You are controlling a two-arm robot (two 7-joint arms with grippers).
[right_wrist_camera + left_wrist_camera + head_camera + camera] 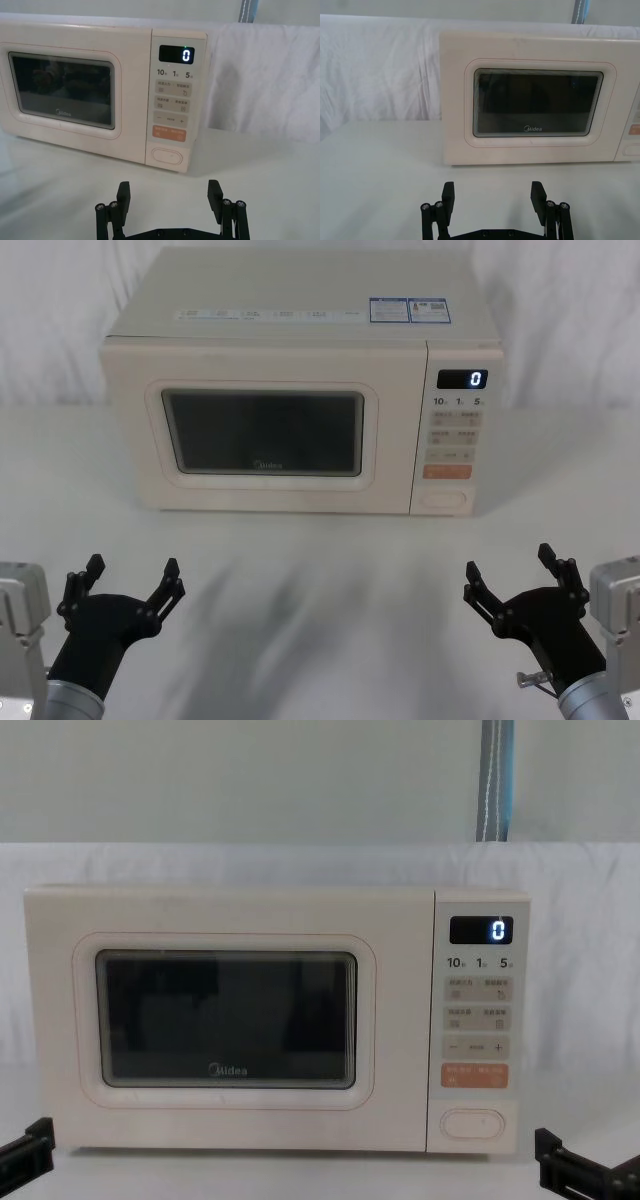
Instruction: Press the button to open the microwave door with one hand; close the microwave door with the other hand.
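The microwave door sits left of the button, which lies lowest on the panel. Both grippers, left and right, flank the desk before it.

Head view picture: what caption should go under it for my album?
Both open grippers, left gripper and right gripper, wait before the shut microwave door.
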